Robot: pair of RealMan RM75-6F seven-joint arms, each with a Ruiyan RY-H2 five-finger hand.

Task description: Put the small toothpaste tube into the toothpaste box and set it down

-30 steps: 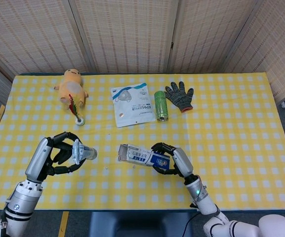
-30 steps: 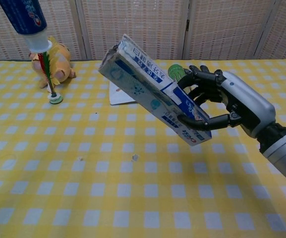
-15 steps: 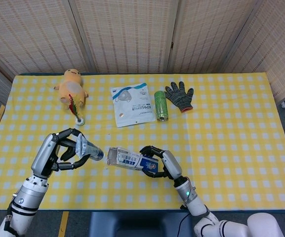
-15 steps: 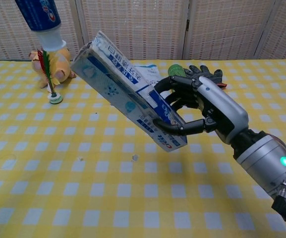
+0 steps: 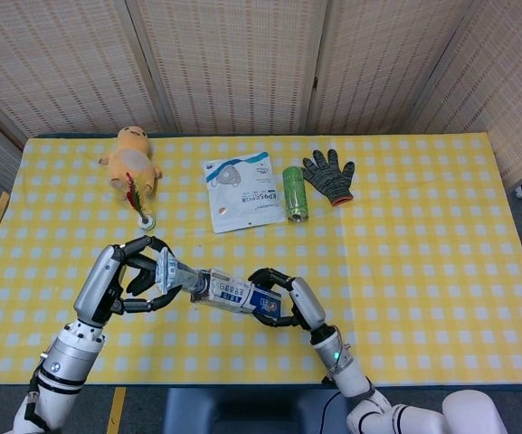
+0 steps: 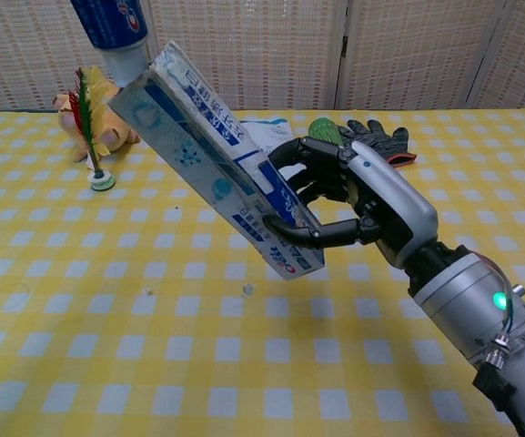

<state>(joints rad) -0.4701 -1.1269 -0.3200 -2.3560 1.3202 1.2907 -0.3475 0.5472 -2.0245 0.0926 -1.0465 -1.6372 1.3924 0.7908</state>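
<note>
Head view: left hand (image 5: 132, 277) grips small toothpaste tube (image 5: 175, 273), fingers wrapped round it, near the table's (image 5: 423, 235) front edge, left of centre. Tube's cap end meets the open end of toothpaste box (image 5: 239, 294); right hand (image 5: 288, 303) clasps the box's other end.

Chest view: right hand (image 6: 364, 205) holds box (image 6: 209, 155) tilted, raised off the table, open end up-left touching tube (image 6: 115, 29). Left hand not seen here.
</note>
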